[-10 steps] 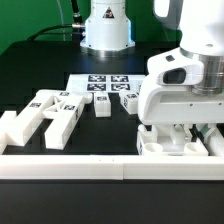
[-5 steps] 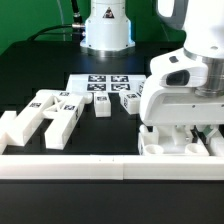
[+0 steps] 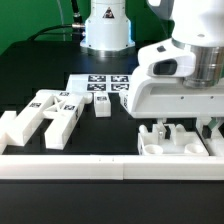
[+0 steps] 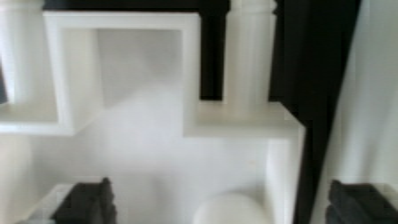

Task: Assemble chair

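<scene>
Gripper hovers over chair part, fingers spread, holding nothing. You see part sitting against border rail, probably to square it; other pieces wait apart.

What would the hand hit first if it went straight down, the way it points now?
Most likely the white chair piece lying directly beneath the open hand, beside the rail; the gap between them is hard to judge.

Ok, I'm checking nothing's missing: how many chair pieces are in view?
4 chair pieces visible: the chair back at the exterior view's left, two small ones by the marker board, one under the gripper. The arm may hide others.
</scene>
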Robot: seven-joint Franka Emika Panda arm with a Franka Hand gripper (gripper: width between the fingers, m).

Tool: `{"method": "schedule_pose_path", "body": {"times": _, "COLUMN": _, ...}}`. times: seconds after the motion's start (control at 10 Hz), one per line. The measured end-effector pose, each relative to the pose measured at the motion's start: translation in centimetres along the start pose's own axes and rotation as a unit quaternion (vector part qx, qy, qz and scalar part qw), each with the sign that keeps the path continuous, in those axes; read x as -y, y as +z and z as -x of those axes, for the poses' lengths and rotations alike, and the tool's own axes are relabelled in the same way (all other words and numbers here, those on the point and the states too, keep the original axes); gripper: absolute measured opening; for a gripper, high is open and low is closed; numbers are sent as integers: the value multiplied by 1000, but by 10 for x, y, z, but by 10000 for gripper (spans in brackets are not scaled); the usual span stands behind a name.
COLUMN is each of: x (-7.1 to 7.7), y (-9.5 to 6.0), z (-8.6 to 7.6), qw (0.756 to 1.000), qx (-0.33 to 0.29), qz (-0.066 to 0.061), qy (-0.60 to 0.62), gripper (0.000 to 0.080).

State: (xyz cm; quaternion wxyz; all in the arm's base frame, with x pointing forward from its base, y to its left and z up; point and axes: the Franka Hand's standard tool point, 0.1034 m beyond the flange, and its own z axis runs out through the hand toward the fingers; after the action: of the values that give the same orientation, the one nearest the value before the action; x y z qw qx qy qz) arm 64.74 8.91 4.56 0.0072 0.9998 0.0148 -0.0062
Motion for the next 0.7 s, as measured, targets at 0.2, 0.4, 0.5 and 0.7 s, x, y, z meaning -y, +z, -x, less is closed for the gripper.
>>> {"method": "schedule_pose_path", "body": {"times": 0.2, "x": 5, "y": -24, "z": 24, "qw": 1000, "qx": -7, "qz": -3, "qy": -7, "gripper": 644}}
{"method": "schedule_pose_path", "body": {"times": 0.4, "x": 7, "y": -21, "z": 47, "qw": 1000, "qx": -3, "qz": -2, "qy": -10, "gripper": 649}}
{"method": "schedule_pose_path", "body": {"times": 0.5, "x": 7, "y": -21, "z": 44, "qw": 1000, "qx": -5, "qz": -3, "qy": -10, "gripper": 649}}
{"method": "schedule_pose_path", "body": {"times": 0.7, "x": 7, "y": -20, "z": 45, "qw": 1000, "qx": -4, "qz": -2, "qy": -10, "gripper": 649}}
